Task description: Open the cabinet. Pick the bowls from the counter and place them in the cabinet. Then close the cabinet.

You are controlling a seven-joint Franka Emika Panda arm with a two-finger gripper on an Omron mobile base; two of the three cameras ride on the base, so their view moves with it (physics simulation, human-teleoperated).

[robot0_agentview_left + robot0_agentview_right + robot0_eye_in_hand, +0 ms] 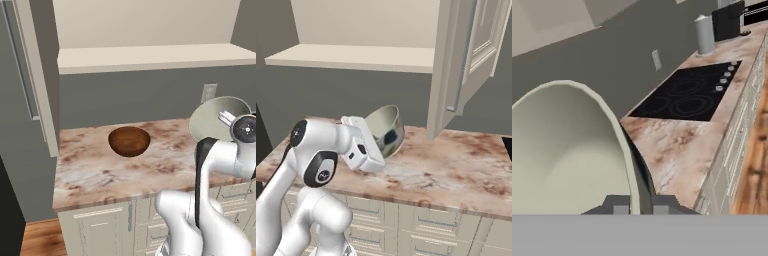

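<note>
A: Look into your cabinet (150,30) first. Both doors stand swung out, and the plain beige shelf (356,57) inside has nothing on it.

B: And the bowls?

A: The glossy reddish-brown wooden bowl (129,141) sits upright on the marbled counter (100,170), its hollow bare. Your gripper (641,202) is clamped on the rim of the pale grey-green ceramic bowl (387,129), one finger inside, one outside, and the bowl hangs tipped on its side above the counter, right of the wooden one and below the shelf. It too holds nothing.

B: Its surface?

A: Smooth and pale inside, with dark leaf marks on the rounded outside.

B: Anything in your way?

A: The right door (458,65) hangs just beside the lifted bowl. Farther along the counter lie a black cooktop (687,95) and a grey canister (704,34). A wall outlet (208,92) sits behind.
</note>
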